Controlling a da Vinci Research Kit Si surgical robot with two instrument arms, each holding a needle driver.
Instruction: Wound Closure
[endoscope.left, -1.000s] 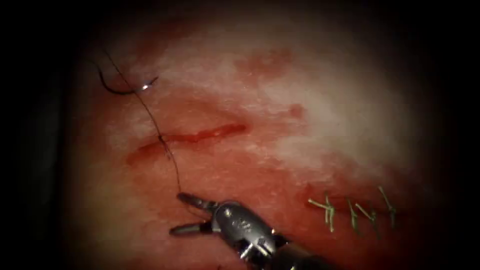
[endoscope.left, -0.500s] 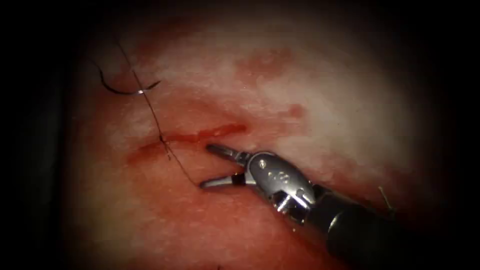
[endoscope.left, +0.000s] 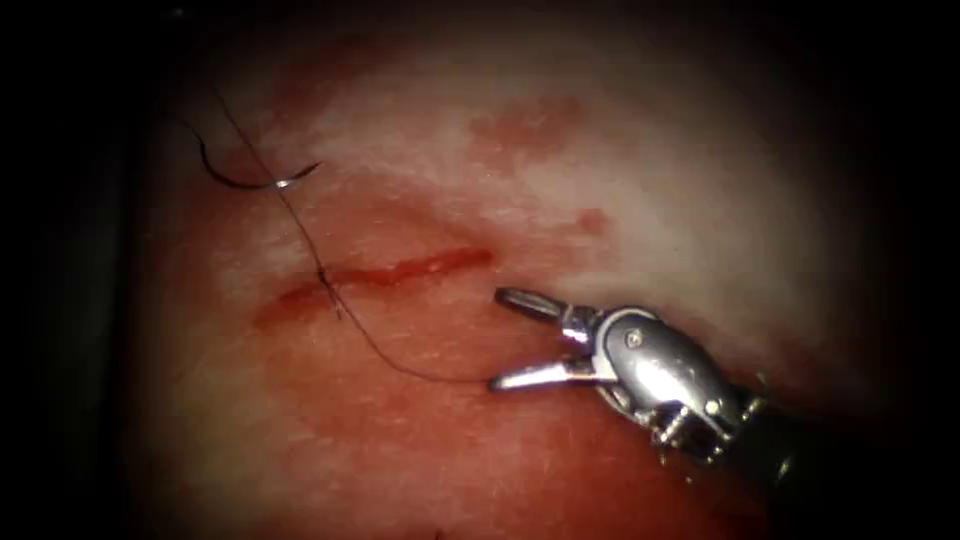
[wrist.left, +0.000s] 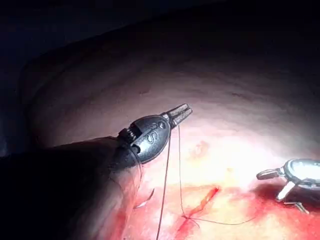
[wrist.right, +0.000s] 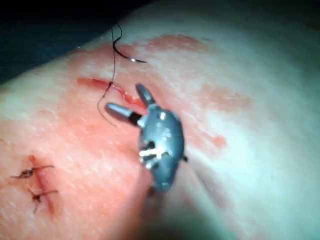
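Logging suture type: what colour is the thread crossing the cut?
Black: the thin black thread shows best in the endoscope view.

Curved needle (endoscope.left: 255, 180) loose on tissue (endoscope.left: 600, 200)

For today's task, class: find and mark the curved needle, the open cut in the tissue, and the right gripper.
needle (endoscope.left: 250, 183), endoscope view, mid-curve, lying on the tissue.
cut (endoscope.left: 420, 266), endoscope view, its red open stretch.
right gripper (endoscope.left: 505, 338), endoscope view, midway between its open fingertips.
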